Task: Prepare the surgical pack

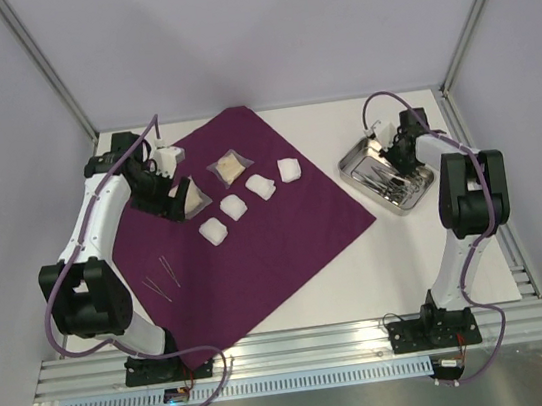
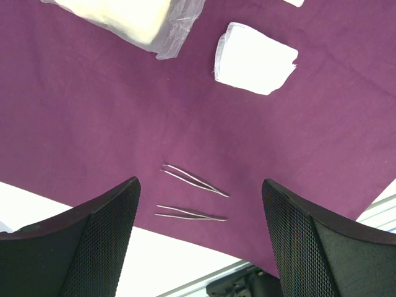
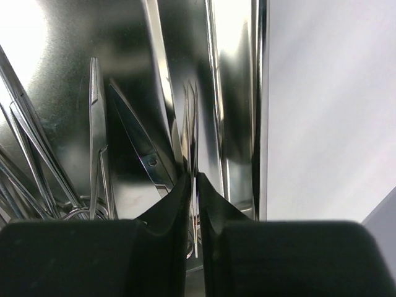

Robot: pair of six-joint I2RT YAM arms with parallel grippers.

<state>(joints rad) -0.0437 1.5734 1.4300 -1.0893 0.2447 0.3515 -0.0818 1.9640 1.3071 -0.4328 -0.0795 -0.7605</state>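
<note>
Surgical pack partly laid out on the bench.
Thin steel tweezers (image 1: 163, 277), white gauze pads (image 1: 233, 207) and a tan packet (image 1: 228, 168) lie on the dark-purple square cloth (image 1: 286, 236), centre; right jaws pinch slim steel forceps (image 3: 190, 114) in the shiny rectangular steel tray (image 1: 351, 163), right; left jaws spread, empty.

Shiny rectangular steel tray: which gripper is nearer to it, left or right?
Right. The right gripper is down inside the shiny rectangular steel tray, closed on thin steel forceps. The left gripper hangs open over the dark-purple square cloth, far to the tray's left.
</note>
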